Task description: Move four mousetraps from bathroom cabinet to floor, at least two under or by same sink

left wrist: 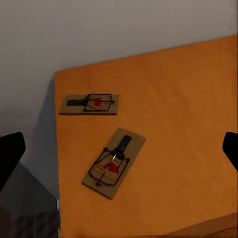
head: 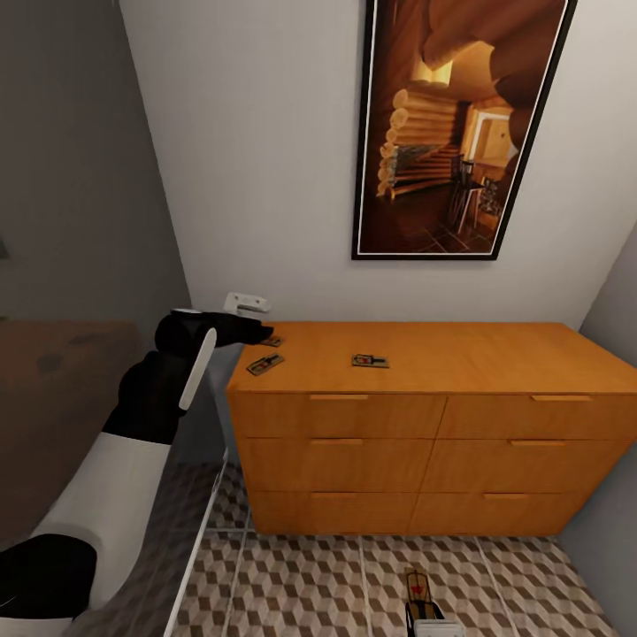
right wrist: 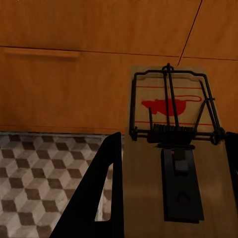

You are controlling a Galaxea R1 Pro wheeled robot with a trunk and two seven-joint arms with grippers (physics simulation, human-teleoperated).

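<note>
The orange-brown cabinet (head: 425, 442) stands against the white wall, and three mousetraps lie on its top. One mousetrap (head: 264, 364) (left wrist: 114, 162) is near the top's front left corner, a second (head: 272, 341) (left wrist: 89, 104) lies behind it, and a third (head: 370, 360) sits further right. My left gripper (head: 258, 333) (left wrist: 119, 148) hovers open over the left pair, its dark fingers (left wrist: 10, 153) spread wide. Low over the cube-patterned floor (head: 301, 584) in front of the cabinet, my right gripper (head: 426, 619) (right wrist: 173, 141) is shut on the fourth mousetrap (head: 418, 587) (right wrist: 171, 119).
A large framed picture (head: 456, 124) hangs above the cabinet. A small white fitting (head: 245, 303) beside the cabinet's left end is part of my left gripper. A glass panel edge (head: 199, 531) and a brown surface (head: 62, 398) lie to the left. A grey wall (head: 615, 495) closes the right side.
</note>
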